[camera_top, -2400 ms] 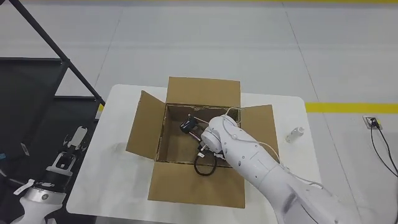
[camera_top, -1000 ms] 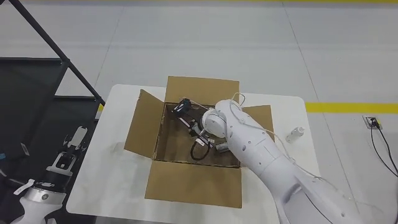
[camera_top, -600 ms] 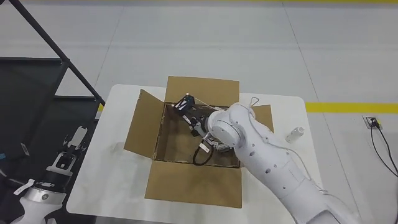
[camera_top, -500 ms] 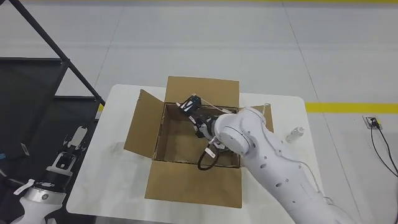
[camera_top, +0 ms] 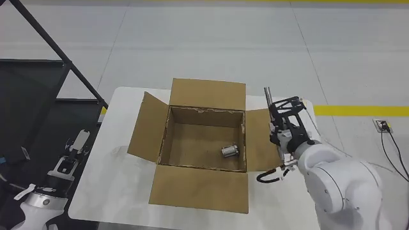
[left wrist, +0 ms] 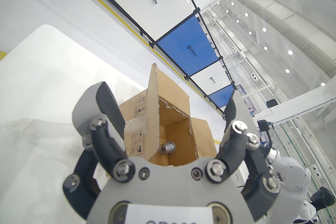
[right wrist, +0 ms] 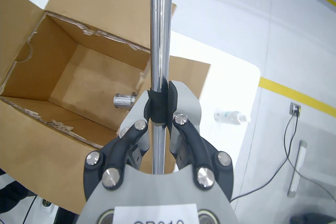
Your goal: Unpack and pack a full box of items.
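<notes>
An open cardboard box [camera_top: 208,93] stands in the middle of the white table [camera_top: 118,185]. On its floor lies one small metal cylinder [camera_top: 229,151], also seen as the cylinder [right wrist: 122,100] and the cylinder [left wrist: 168,148]. My right gripper [camera_top: 276,114] hangs over the box's right flap, shut on a long shiny metal rod [camera_top: 267,96]. In the right wrist view the rod [right wrist: 160,12] runs straight up out of the shut gripper [right wrist: 160,101]. My left gripper [left wrist: 170,109] stands open and holds nothing, off the table's left side [camera_top: 78,142], facing the box [left wrist: 152,114].
A small clear bottle [right wrist: 231,116] lies on the table to the right of the box [right wrist: 36,70]. The four box flaps are folded outward. A black frame stands left of the table, and a cable [right wrist: 286,146] runs on the floor to the right.
The right arm has lifted out of the box with the rod in its gripper and swung right, from inside the box to above the right flap. The left arm has stayed put.
</notes>
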Available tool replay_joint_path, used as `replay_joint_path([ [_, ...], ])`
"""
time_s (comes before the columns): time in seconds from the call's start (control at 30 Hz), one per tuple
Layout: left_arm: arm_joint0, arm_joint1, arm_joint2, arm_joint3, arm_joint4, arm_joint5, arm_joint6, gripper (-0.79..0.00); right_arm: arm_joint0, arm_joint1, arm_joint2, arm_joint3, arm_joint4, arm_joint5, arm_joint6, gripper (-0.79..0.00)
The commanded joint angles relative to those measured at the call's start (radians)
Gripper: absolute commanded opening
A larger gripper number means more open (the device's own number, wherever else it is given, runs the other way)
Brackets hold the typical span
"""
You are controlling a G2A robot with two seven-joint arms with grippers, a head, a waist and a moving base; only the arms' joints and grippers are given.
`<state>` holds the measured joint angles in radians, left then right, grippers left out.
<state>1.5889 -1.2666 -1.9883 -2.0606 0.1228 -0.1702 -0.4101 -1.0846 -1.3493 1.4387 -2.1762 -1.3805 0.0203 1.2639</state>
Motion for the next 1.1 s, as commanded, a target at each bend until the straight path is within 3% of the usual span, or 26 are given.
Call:
replay_joint_path([
  [0.0, 0.000, 0.000, 0.000, 0.000, 0.000, 0.000, 0.000, 0.000, -0.068, 0.005, 0.058, -0.041, 0.004, -0.003, 0.016, -0.785],
  [0.2, 0.000, 0.000, 0.000, 0.000, 0.000, 0.000, 0.000, 0.000, -0.207, 0.017, 0.187, -0.039, 0.083, -0.052, 0.019, -0.785],
  [0.4, 0.000, 0.000, 0.000, 0.000, 0.000, 0.000, 0.000, 0.000, -0.232, 0.026, 0.247, 0.133, 0.167, -0.108, 0.017, -0.785],
  [0.73, 0.000, 0.000, 0.000, 0.000, 0.000, 0.000, 0.000, 0.000, -0.156, 0.046, 0.262, 0.398, 0.227, -0.230, -0.012, -0.785],
  [1.07, 0.000, 0.000, 0.000, 0.000, 0.000, 0.000, 0.000, 0.000, -0.028, 0.051, 0.150, 0.605, 0.109, -0.187, -0.075, -0.785],
])
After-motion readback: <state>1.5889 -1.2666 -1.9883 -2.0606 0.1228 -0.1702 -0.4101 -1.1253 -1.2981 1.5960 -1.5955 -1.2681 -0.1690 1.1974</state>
